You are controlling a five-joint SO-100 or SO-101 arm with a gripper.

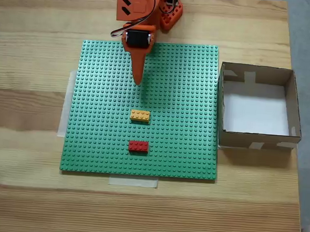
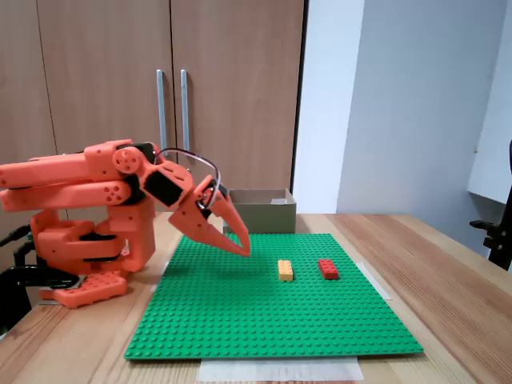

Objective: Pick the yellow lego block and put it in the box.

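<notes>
The yellow lego block point(image 1: 140, 115) point(image 2: 285, 270) lies flat on the green studded baseplate point(image 1: 182, 96) point(image 2: 264, 320), near its middle. My orange gripper point(image 1: 138, 81) point(image 2: 244, 250) hangs above the plate, a short way from the block toward the arm's base, its tip pointing at the block. The jaws are pressed together with nothing between them. The box point(image 1: 292, 111) point(image 2: 264, 214), brown cardboard with a white bottom and pale tape on its walls, stands just off the plate's right edge in the top-down fixed view.
A red brick point(image 1: 138, 145) point(image 2: 328, 268) of the same size sits on the baseplate just beyond the yellow one. The arm's orange base point(image 2: 88, 240) stands at the table's far side. Pale tape point(image 1: 133, 182) holds the plate to the wooden table.
</notes>
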